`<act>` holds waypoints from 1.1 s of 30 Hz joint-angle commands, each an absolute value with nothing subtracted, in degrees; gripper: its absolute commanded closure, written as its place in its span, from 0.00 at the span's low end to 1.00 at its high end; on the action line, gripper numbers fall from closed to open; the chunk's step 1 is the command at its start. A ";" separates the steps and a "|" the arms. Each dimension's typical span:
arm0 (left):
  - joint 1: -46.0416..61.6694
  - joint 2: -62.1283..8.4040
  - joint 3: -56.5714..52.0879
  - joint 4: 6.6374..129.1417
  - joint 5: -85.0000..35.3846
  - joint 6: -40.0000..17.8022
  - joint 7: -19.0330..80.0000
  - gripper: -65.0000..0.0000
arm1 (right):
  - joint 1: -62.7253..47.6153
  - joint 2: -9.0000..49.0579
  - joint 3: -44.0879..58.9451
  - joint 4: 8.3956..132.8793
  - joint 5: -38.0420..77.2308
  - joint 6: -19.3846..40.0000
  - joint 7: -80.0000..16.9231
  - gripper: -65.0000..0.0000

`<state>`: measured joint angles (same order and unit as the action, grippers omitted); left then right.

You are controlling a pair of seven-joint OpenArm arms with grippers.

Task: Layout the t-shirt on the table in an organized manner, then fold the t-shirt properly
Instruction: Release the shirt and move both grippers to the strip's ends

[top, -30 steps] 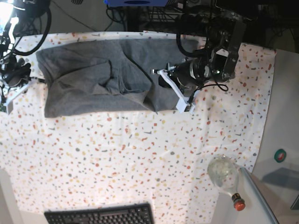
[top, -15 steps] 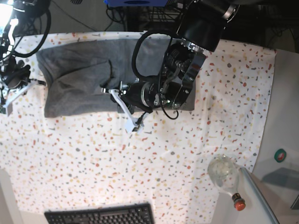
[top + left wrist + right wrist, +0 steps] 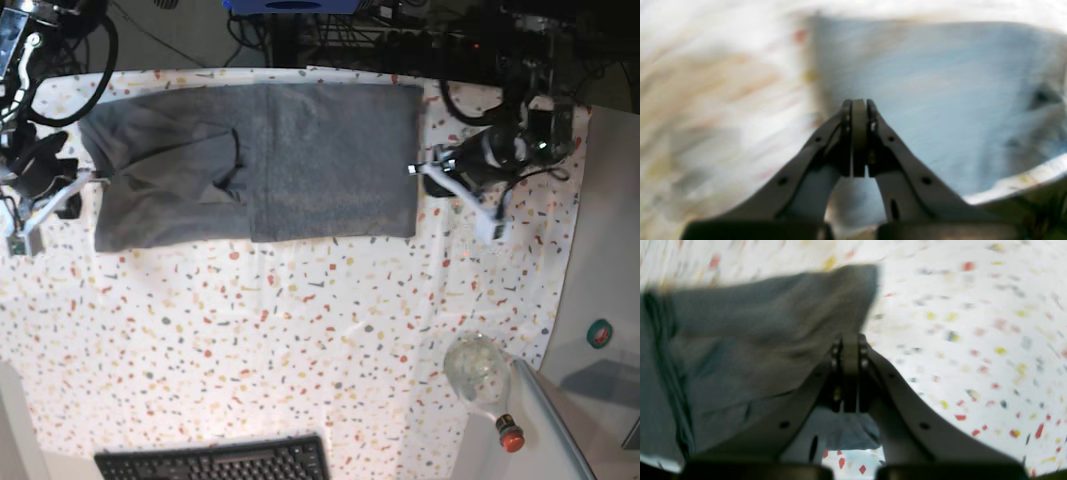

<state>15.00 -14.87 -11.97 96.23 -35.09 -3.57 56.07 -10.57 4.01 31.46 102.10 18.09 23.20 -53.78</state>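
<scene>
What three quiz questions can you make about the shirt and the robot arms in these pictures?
1. True or false: the t-shirt lies partly folded on the table.
2. Which is shut: A) only the left gripper, B) only the right gripper, C) both?
3. What lies at the table's near edge?

Key: 1. True. 2. C; neither holds anything, and both sit beside the shirt's ends. 3. A black keyboard.
</scene>
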 commanded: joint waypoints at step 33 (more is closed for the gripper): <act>15.78 -8.13 -17.36 76.70 -18.59 -29.67 32.04 1.00 | 6.46 11.65 42.15 54.02 32.92 40.00 -69.14 0.41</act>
